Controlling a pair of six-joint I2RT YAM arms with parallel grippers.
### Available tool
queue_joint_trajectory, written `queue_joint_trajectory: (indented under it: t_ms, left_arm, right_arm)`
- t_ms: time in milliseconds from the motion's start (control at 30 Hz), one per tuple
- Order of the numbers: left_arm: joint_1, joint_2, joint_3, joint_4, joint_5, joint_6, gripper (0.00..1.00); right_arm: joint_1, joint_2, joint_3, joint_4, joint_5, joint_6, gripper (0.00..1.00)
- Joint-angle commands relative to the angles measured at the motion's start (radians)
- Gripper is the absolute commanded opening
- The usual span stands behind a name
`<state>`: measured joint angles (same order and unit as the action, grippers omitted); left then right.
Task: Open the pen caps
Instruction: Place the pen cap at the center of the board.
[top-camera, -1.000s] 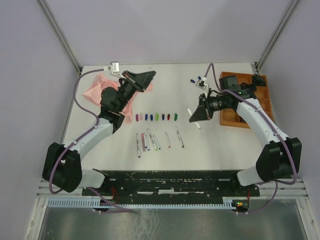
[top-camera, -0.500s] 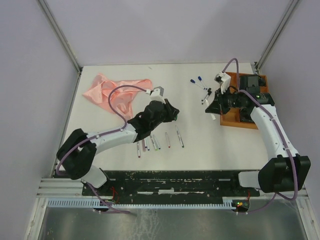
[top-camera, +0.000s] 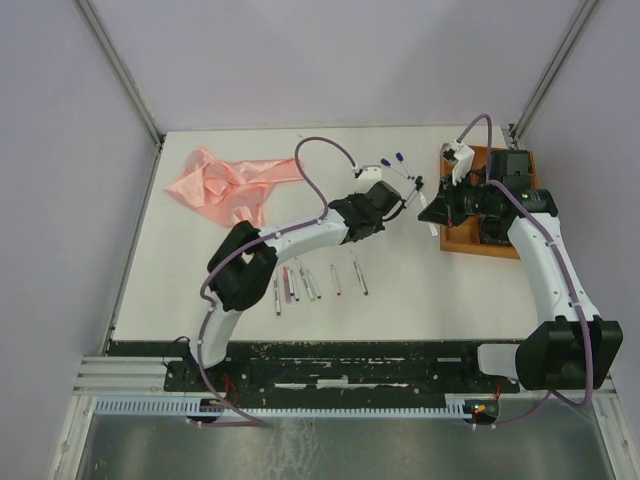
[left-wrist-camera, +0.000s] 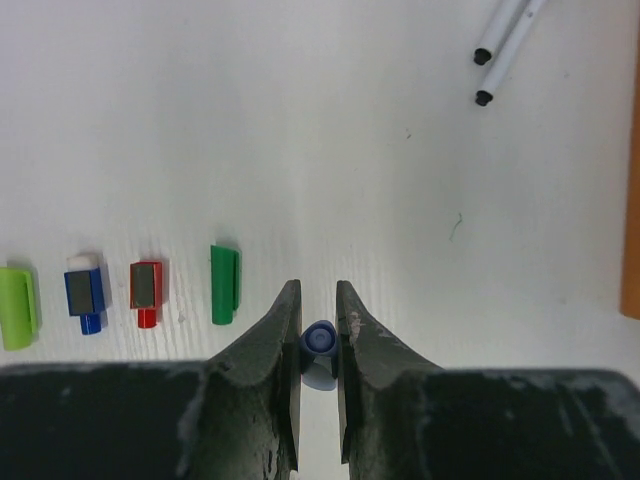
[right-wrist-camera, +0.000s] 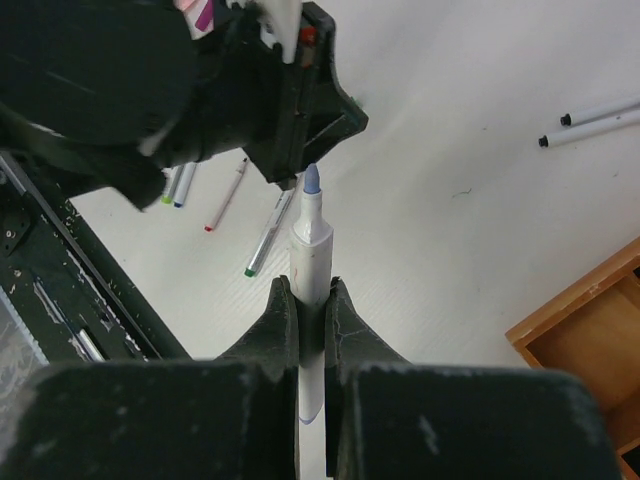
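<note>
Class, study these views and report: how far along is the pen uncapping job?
Done: loose caps lie in a row on the table, so several pens look opened. In hand: the left end effector pinches a blue cap, separate from the pen clamped in the right end effector, its tip bare. Left: setting both down, probably the four pens at the back; I cannot tell whether they are capped.

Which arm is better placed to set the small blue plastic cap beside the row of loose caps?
Left. The left gripper pinches the small blue plastic cap close to the loose green plastic cap; the right gripper is busy holding the white-barrelled pen.
</note>
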<state>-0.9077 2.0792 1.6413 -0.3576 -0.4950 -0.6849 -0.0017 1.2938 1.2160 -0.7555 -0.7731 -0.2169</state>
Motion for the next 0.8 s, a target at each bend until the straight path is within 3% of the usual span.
queue_joint_trajectory:
  t_ms: [0,300,767]
  left_arm:
    - [-0.012,0.103,0.171,-0.202,-0.076,0.088,0.03]
    - [-0.013,0.207,0.268,-0.240,-0.076,0.119,0.06]
    - [-0.008,0.306,0.344,-0.288,-0.109,0.116,0.23]
  right_arm:
    - [-0.021,-0.035,-0.003,0.046,0.000,0.023,0.03]
    - [-0.056,-0.039,-0.010,0.052,-0.022,0.032,0.03]
    - [-0.076,-0.039,-0.014,0.053,-0.044,0.035,0.02]
